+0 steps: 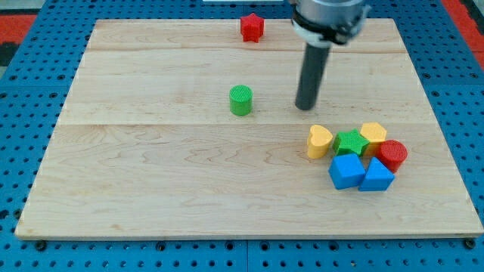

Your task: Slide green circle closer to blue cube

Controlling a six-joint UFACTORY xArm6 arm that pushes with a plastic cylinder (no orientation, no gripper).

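Observation:
The green circle [240,100] stands near the middle of the wooden board [151,181]. The blue cube [346,171] lies at the lower right, in a cluster of blocks. My tip [305,107] rests on the board to the right of the green circle, a clear gap apart, and above the cluster toward the view's top.
The cluster holds a yellow heart [319,140], a green star [351,142], a yellow block [373,136], a red circle [392,155] and a blue triangular block [376,175]. A red star-like block [252,27] sits at the top edge. A blue pegboard surrounds the board.

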